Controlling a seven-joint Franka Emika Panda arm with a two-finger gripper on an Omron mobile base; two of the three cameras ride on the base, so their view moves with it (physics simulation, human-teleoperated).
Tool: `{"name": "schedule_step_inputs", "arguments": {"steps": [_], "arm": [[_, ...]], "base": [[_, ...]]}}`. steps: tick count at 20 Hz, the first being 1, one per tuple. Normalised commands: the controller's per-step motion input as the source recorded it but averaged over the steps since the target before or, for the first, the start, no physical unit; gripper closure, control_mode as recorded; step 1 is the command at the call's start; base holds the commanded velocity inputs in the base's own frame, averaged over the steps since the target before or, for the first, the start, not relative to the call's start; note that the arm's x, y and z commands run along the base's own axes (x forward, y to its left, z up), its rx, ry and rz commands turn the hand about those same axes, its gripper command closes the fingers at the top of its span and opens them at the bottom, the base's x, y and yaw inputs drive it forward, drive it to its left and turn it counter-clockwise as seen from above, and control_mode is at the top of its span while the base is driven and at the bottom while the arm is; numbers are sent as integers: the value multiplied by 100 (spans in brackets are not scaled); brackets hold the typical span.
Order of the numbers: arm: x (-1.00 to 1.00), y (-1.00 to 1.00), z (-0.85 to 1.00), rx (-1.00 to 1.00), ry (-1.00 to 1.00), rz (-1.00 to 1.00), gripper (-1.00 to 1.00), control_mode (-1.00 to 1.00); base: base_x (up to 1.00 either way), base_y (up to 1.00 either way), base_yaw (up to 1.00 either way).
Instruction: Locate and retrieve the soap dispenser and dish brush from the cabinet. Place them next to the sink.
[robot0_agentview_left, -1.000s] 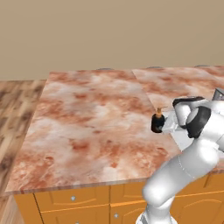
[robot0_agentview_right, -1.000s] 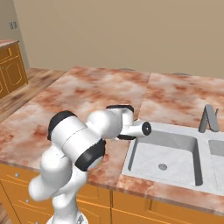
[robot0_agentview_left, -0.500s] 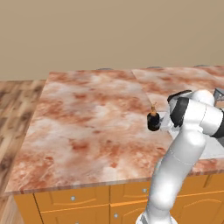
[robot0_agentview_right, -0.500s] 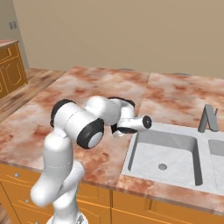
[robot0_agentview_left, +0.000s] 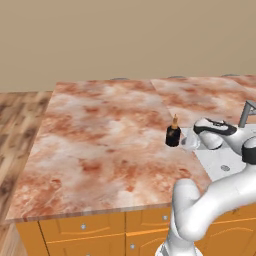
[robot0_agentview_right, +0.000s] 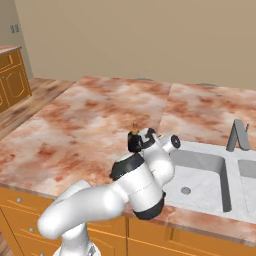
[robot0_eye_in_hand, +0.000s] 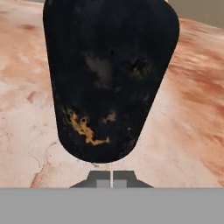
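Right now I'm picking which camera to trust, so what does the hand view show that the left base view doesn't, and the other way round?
The hand view alone shows the jaws shut, tips together just below the soap dispenser, not gripping it, and orange scuffs on its black body. The left base view alone shows its orange pump top, the sink and faucet beside it, and the wooden floor. Both show the dispenser standing upright on the marbled counter.

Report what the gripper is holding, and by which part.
Nothing. The fingers are shut on each other; the soap dispenser stands just beyond their tips.
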Motion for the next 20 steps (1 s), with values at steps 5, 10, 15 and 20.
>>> {"name": "schedule_step_inputs", "arguments": {"steps": [5, 10, 15, 20], "arm": [[-13, -1, 37, -6, 12, -1, -100, -100], [-40, 8, 37, -6, 20, -10, -100, -100], [-54, 37, 2, -9, 19, -13, -100, -100], [-54, 28, 0, -10, 13, -17, -100, -100]], "base": [[0, 0, 0], [0, 0, 0], [0, 0, 0], [0, 0, 0]]}}
